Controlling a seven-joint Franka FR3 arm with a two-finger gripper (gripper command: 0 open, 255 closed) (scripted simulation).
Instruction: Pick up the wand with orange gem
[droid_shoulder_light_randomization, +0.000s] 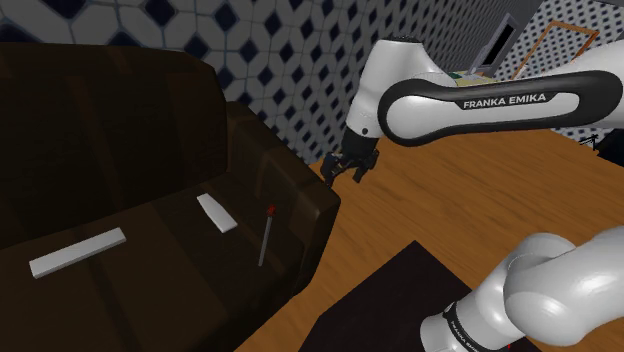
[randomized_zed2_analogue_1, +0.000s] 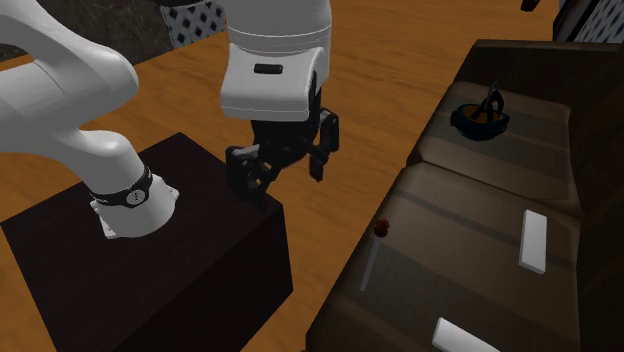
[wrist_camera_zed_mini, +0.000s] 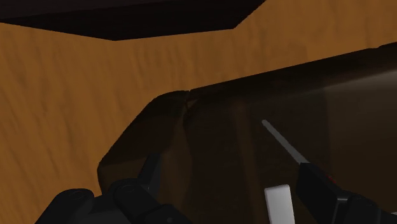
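Item: two black fingers, spread wide apart and clasping nothing. They belong to an all-black two-finger gripper, carried in the air on a white arm with dark joints. In the shoulder view the gripper hangs just off the end of a sofa arm. Beneath and beside it stands a dark brown leather-look sofa. On its seat cushion near the front edge stands a slim grey wand with a small red-orange gem at one end. The wand stands upright and apart from the gripper. In the second exterior view the wand has its gem end at the top. In the wrist view its shaft runs down towards one finger. Just beside the wand, towards the backrest, is a short flat white bar. Further along the seat is a long flat white bar. On the neighbouring cushion sits a dark blue rounded object, kind not made out. Surroundings: an orange-brown wooden floor, a dark box stand, and a diamond-patterned wall.
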